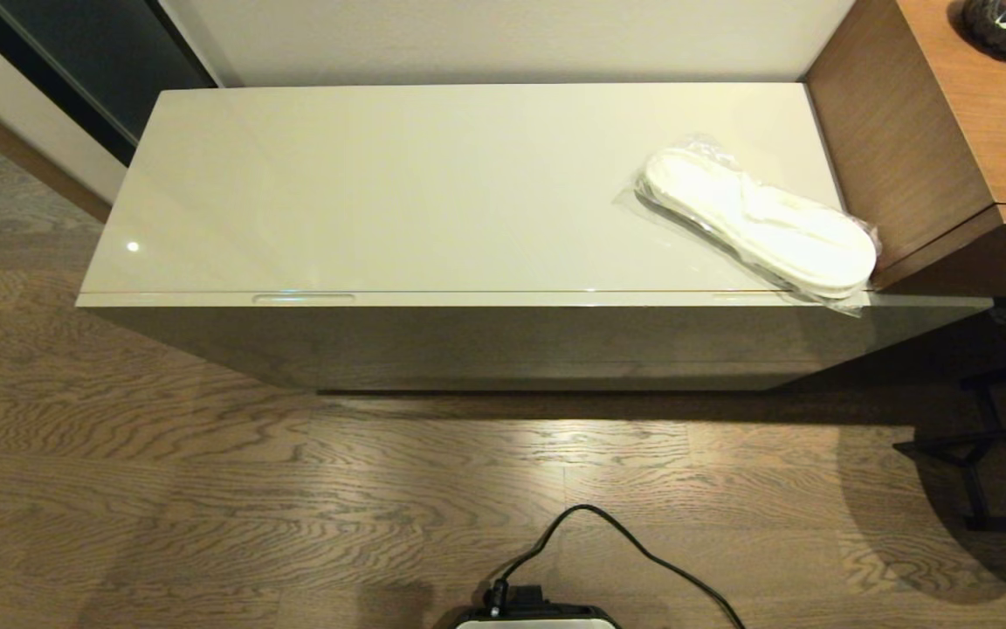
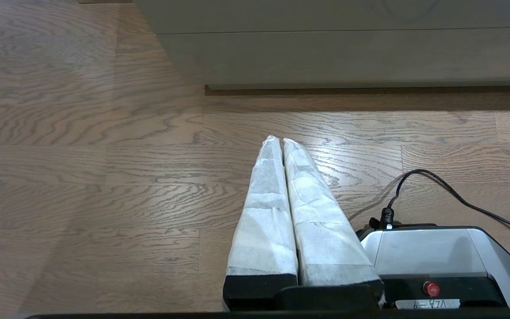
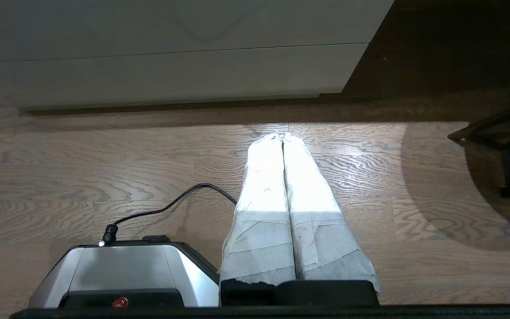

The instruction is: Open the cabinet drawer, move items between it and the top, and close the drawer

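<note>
The long glossy beige cabinet stands before me, its flat top (image 1: 398,183) bare on the left and middle. White slippers sealed in clear plastic (image 1: 761,223) lie at the top's right end, beside the brown unit. The cabinet drawer (image 1: 503,299) is closed; its left slot handle (image 1: 304,298) shows along the front edge. The wrapped bundle is in view. My left gripper (image 2: 280,141) hangs low over the floor, shut and empty, white-wrapped fingers pressed together. On the other side my right gripper (image 3: 282,136) is likewise shut and empty. Neither arm appears in the head view.
A brown wooden unit (image 1: 948,131) with a dark vase (image 1: 1005,26) adjoins the cabinet on the right. A black metal stand (image 1: 983,454) sits on the floor at right. My base (image 1: 538,616) and its black cable (image 1: 643,550) lie on the wood floor (image 1: 206,489).
</note>
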